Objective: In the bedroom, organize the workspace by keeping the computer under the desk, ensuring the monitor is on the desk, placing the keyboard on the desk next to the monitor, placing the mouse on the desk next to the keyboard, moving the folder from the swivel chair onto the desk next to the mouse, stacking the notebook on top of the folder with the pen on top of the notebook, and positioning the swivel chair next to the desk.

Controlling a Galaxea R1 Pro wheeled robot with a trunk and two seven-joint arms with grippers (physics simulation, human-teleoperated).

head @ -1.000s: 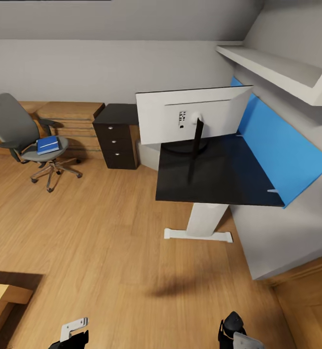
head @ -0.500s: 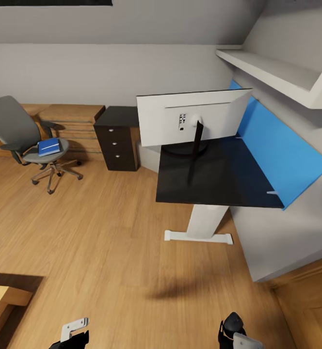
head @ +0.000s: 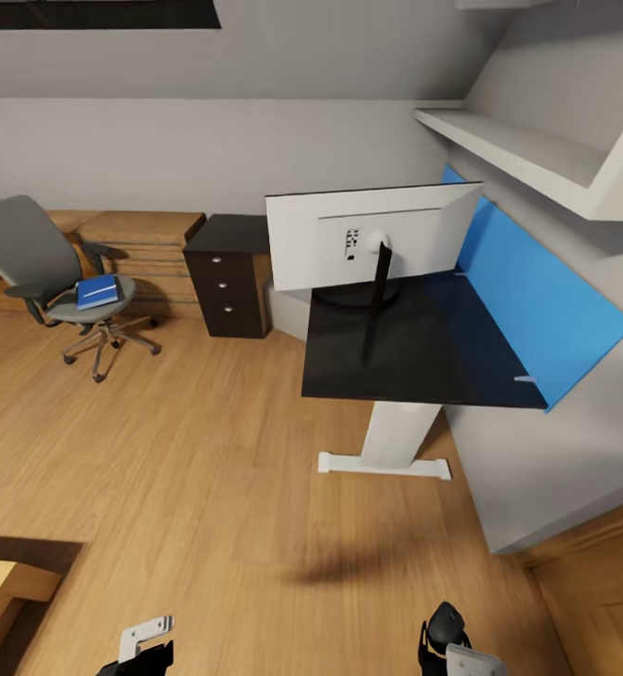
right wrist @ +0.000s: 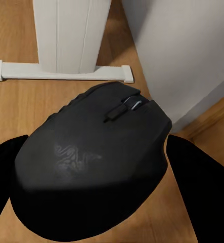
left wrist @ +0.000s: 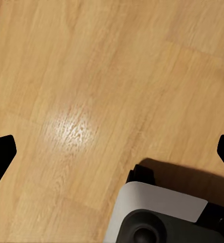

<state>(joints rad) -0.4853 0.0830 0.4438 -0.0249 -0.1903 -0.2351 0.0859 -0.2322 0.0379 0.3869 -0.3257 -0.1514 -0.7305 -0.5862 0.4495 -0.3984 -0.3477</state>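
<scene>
Clamping the mouse (right wrist: 91, 162) between its fingers, right tool (right wrist: 99, 182): item light, rigid, smooth-shelled, likely slippery, best held by the flanks; left tool (left wrist: 112, 152) spread apart, unladen.

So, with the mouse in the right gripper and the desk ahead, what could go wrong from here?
1. The mouse is round and smooth between the right gripper's dark fingers; it may slip while the robot drives.
2. The monitor stands near the desk edge on a thin stem; a reaching arm could knock it.
3. The desk's white foot sticks out on the floor; the base might hit it.
</scene>
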